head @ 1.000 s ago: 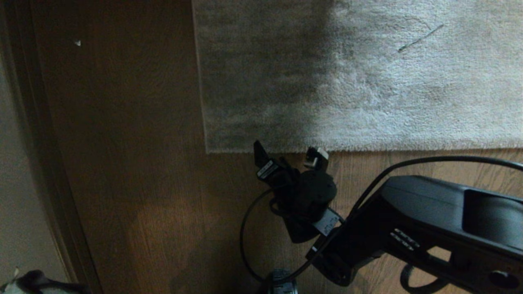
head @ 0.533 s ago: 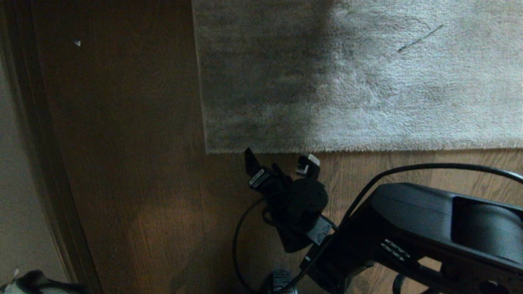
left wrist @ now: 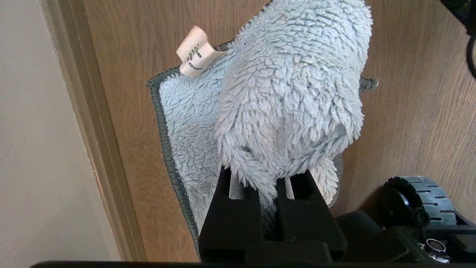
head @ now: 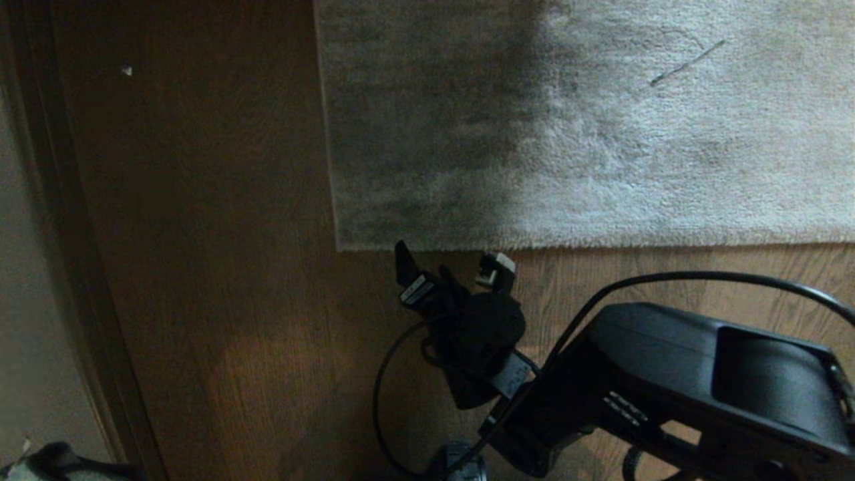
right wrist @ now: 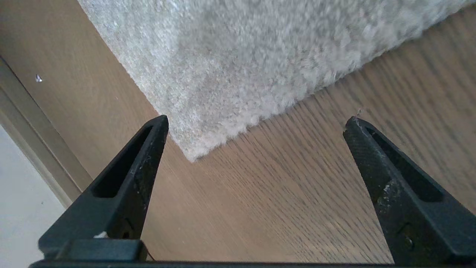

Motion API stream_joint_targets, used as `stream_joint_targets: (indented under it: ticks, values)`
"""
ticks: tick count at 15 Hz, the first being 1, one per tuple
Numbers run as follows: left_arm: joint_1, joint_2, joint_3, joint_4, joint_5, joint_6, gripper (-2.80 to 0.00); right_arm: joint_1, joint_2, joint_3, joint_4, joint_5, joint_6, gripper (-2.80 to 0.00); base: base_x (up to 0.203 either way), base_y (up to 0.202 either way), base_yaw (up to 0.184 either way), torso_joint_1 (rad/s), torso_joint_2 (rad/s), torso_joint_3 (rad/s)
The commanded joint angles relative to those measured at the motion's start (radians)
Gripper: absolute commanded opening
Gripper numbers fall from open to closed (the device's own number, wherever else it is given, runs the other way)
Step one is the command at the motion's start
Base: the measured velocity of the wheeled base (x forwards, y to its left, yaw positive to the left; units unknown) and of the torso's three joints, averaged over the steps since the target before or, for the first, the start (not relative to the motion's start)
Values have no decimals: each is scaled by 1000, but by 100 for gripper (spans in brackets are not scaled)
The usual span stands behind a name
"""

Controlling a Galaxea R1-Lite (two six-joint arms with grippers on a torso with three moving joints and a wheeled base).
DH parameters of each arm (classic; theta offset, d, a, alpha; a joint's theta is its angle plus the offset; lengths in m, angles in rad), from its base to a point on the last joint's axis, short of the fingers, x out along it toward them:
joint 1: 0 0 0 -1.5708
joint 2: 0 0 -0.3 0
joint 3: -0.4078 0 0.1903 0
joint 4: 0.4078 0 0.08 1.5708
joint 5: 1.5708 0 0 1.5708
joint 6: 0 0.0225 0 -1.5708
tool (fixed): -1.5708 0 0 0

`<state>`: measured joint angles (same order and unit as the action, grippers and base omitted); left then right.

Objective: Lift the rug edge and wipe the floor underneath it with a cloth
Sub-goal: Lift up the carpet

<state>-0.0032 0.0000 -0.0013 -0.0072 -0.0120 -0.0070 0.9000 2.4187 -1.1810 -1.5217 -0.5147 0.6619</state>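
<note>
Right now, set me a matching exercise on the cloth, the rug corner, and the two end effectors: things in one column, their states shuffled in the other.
Things:
1. cloth
2. rug edge
3. right end effector
4. left end effector

States:
A. open wide, near the rug corner
B. lying flat on the floor
C. clamped, hanging over wood planks
D. shut on fuzzy fabric

Pairs: 1-C, 2-B, 3-A, 4-D

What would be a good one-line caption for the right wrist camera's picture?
Right gripper open wide just short of the grey rug edge, which lies flat on the wood floor.
</note>
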Motion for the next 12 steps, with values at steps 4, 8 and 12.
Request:
stream_joint_targets:
  ticks: [4, 8, 12]
  values:
    - [0, 0, 0, 0, 0, -1, -280, -23, 42, -57, -48, -2, -7, 0, 0, 0, 0, 0, 0, 0]
    - [0, 0, 0, 0, 0, -1, -280, -71, 46, -84, -48, 12, -6, 0, 0, 0, 0, 0, 0, 0]
    - [0, 0, 1, 0, 0, -1, -280, -103, 31, -85, -48, 12, -8, 0, 0, 0, 0, 0, 0, 0]
